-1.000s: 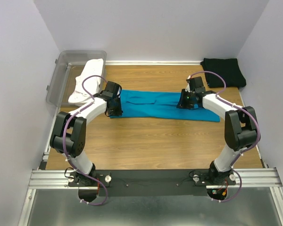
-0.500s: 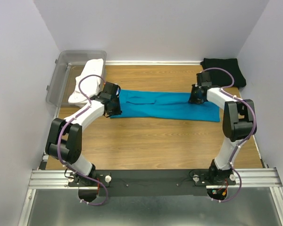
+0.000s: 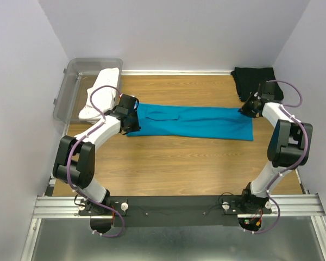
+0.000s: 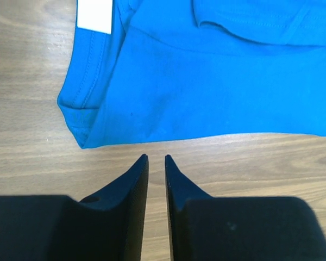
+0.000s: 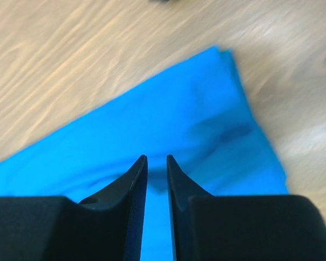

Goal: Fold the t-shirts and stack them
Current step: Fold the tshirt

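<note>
The teal-blue t-shirt [image 3: 190, 122] lies flat on the wooden table, folded into a long strip. My left gripper [image 3: 131, 122] is at its left end. In the left wrist view the gripper [image 4: 156, 157] is nearly shut and empty over bare wood, just off the shirt's edge [image 4: 206, 81] near its white label [image 4: 95, 16]. My right gripper [image 3: 249, 109] hovers at the strip's far right corner. In the right wrist view it [image 5: 156, 157] is nearly shut and empty above the teal cloth [image 5: 168, 119]. The black t-shirt [image 3: 255, 81] lies folded at the back right. The white t-shirt [image 3: 100, 92] hangs over the tub's edge.
A clear grey plastic tub [image 3: 70, 81] stands at the back left corner, against the left wall. Pale walls close the table on the left, back and right. The black rail [image 3: 174, 205] with both arm bases runs along the near edge.
My right gripper has moved right and back, from over the strip's right-middle part to its far right corner. The left gripper has barely moved. The shirt lies as before.
</note>
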